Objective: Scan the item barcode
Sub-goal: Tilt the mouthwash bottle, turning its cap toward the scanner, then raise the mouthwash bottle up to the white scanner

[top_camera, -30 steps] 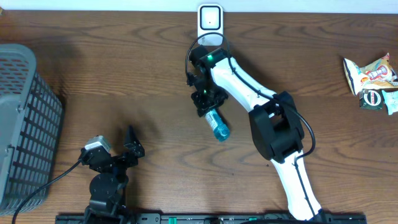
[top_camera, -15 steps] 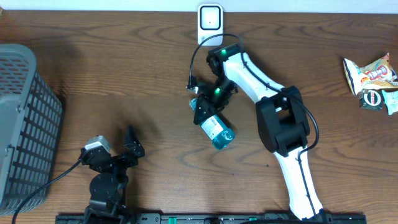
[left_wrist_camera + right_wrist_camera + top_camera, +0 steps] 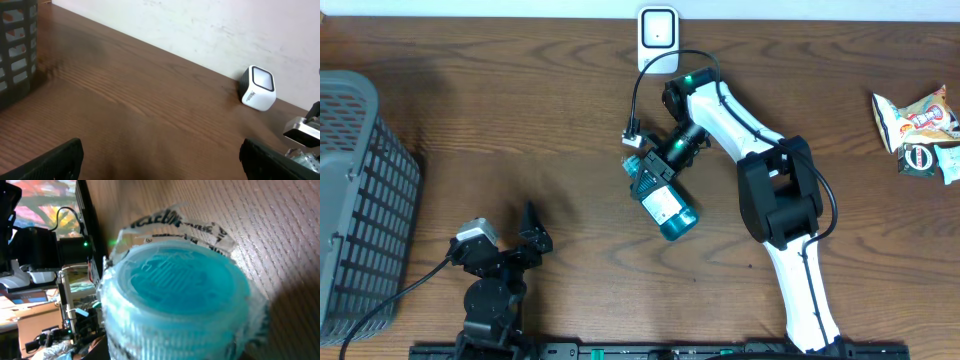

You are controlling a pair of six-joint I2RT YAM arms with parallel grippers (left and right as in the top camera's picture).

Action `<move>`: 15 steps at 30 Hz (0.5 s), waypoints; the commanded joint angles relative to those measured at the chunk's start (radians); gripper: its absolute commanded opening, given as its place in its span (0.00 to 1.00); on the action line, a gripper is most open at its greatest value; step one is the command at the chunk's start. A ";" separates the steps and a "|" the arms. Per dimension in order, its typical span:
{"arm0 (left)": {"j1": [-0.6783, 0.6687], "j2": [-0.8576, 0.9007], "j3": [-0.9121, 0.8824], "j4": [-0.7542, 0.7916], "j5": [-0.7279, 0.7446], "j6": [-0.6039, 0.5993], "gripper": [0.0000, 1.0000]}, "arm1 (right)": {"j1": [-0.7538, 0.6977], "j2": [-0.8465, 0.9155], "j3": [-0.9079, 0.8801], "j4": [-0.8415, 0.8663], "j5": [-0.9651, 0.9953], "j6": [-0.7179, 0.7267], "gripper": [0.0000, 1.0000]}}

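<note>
Right gripper [image 3: 650,172], overhead: clamped on teal plastic bottle [image 3: 667,207] with white label, near white box-shaped scanner [image 3: 658,30], not touching. Left wrist: left gripper [image 3: 160,147] jaws spread wide, empty. Right wrist: bottle's ribbed teal end fills view.

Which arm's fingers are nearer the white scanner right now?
Right. The right fingers, shut on the teal bottle, are mid-table in front of the scanner. The left fingers, open, sit much farther off, toward the near-left corner.
</note>
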 commanded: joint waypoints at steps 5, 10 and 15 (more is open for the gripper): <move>0.001 -0.004 -0.018 -0.025 -0.006 -0.006 0.98 | -0.014 -0.006 0.079 -0.062 -0.068 -0.017 0.14; 0.001 -0.004 -0.018 -0.025 -0.006 -0.006 0.98 | -0.014 -0.008 0.277 -0.193 0.021 -0.005 0.08; 0.001 -0.004 -0.018 -0.025 -0.006 -0.006 0.98 | 0.017 -0.030 0.444 -0.172 0.315 0.171 0.09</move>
